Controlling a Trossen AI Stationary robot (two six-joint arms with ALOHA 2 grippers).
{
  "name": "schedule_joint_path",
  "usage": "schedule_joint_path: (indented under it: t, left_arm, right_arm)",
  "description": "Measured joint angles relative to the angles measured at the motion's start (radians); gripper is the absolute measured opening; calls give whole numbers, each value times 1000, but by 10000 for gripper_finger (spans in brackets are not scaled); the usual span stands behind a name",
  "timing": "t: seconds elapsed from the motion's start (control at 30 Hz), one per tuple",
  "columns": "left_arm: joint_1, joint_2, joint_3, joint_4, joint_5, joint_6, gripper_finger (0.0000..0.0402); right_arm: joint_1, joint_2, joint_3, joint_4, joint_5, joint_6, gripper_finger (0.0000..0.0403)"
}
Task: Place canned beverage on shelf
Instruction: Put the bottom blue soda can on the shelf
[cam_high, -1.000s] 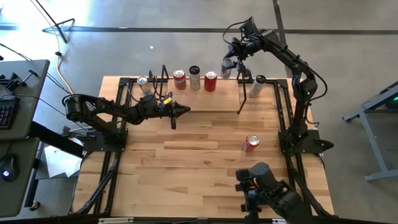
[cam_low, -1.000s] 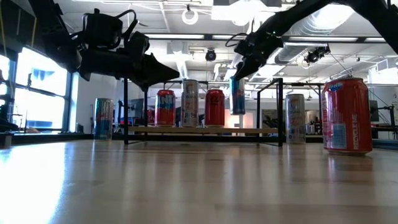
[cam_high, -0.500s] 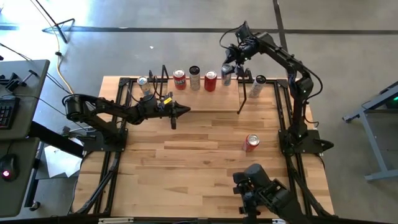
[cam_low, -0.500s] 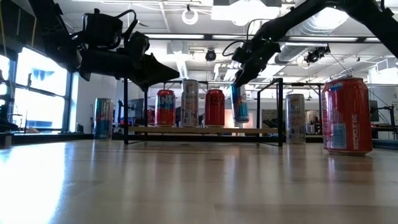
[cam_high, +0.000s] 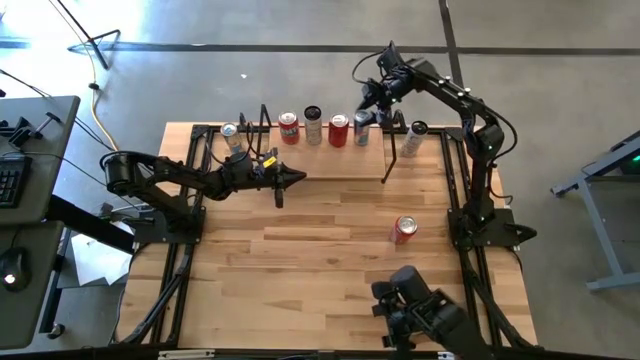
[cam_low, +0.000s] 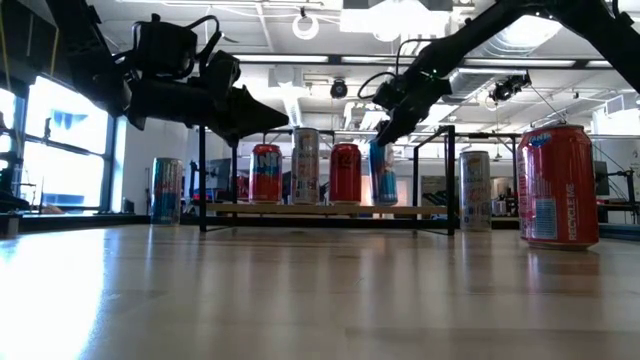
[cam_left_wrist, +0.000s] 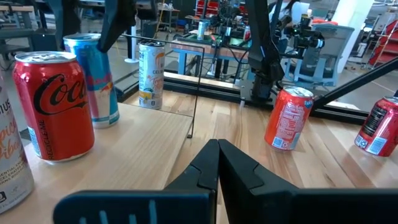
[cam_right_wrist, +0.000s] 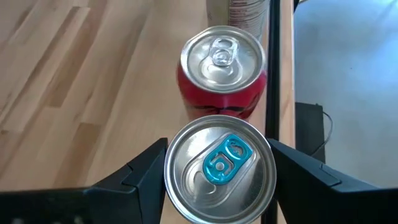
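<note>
**Blue can held upright at the shelf's right end**

The right gripper (cam_high: 366, 108) grasps a blue can (cam_low: 382, 173), one finger (cam_right_wrist: 134, 176) on each side of it. The right wrist view looks straight down on the can's silver lid and blue tab, with a red can (cam_right_wrist: 222, 66) just beside it. The low view shows what that view cannot: the blue can stands upright on the shelf (cam_low: 325, 210), last in a row with the red can, a tall pale can (cam_low: 305, 166) and another red can (cam_low: 266, 173). The high view shows the left gripper (cam_high: 290, 179), clenched and empty, near the shelf's front, and a loose red can (cam_high: 404, 229) on the table (cam_high: 300, 260).
</note>
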Motion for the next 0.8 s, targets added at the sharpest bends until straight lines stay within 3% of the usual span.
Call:
schedule_joint_path:
  t: [0.8]
  left_arm:
    - [0,0,0,0,1,-7,0]
  right_arm:
    - [11,-6,-2,-9,67,54,222]
